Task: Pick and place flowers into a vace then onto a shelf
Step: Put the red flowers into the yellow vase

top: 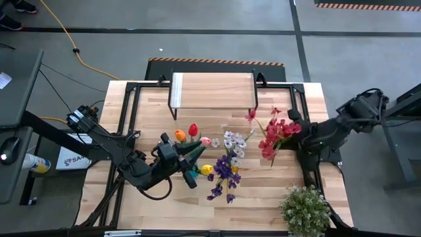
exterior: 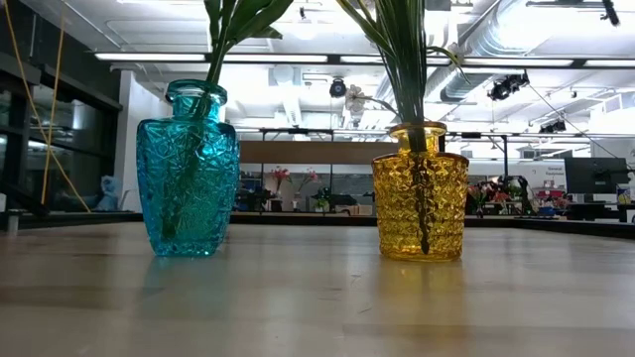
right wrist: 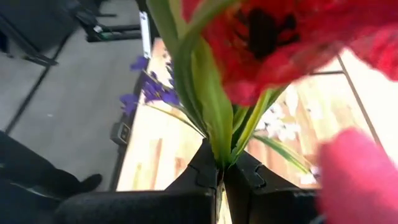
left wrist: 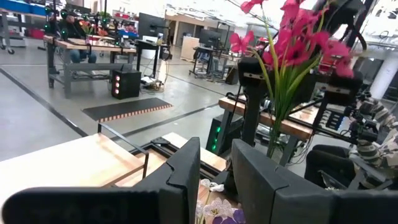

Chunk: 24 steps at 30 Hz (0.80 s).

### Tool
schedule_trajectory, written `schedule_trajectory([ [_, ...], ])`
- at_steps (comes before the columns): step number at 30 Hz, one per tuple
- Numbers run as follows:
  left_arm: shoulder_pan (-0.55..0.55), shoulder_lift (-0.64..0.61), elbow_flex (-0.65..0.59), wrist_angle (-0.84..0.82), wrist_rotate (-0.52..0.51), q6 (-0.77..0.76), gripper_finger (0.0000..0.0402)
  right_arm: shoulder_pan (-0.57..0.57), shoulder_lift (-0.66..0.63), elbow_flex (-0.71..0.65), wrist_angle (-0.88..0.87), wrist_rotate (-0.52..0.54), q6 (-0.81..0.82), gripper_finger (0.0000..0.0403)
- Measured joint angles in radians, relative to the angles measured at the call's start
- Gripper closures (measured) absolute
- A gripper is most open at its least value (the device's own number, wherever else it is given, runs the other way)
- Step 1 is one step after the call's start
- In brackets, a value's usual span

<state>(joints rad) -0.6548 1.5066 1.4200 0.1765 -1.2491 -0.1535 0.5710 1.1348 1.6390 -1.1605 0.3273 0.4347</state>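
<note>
- From above, we see the left gripper high over the table's middle, beside the tulips; its fingers look slightly parted, though we cannot tell whether they hold anything. The right gripper carries the red spray near the table's right side. The shelf stands at the far edge, nothing on it. A potted plant sits at the near right corner.
- At table height, we find a teal vase and an amber vase, each with green stems inside.
- The left wrist camera looks past its own parted fingers towards the red spray.
- On the right wrist, the jaws are pressed together on green stems beneath a red bloom; purple flowers lie beyond.
</note>
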Motion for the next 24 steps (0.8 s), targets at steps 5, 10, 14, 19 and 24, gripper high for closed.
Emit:
schedule_trajectory([
  [5, 0.0, 0.0, 0.0, -0.002, 0.0, 0.0, 0.0273, 0.074, 0.006, -0.058, -0.014, 0.092, 0.082, 0.0402],
  [10, 0.0, 0.0, 0.0, -0.003, 0.0, 0.0, 0.0273, 0.139, -0.055, -0.277, 0.111, 0.169, 0.19, 0.0402],
  [14, 0.0, 0.0, 0.0, -0.003, 0.0, 0.0, 0.0273, 0.177, -0.129, -0.472, 0.315, 0.251, 0.222, 0.0402],
  [19, 0.0, 0.0, 0.0, -0.003, 0.0, 0.0, 0.0273, 0.191, -0.228, -0.658, 0.575, 0.393, 0.181, 0.0402],
  [24, 0.0, 0.0, 0.0, 0.0, 0.005, -0.007, 0.0273, 0.191, -0.292, -0.79, 0.864, 0.479, 0.038, 0.0402],
])
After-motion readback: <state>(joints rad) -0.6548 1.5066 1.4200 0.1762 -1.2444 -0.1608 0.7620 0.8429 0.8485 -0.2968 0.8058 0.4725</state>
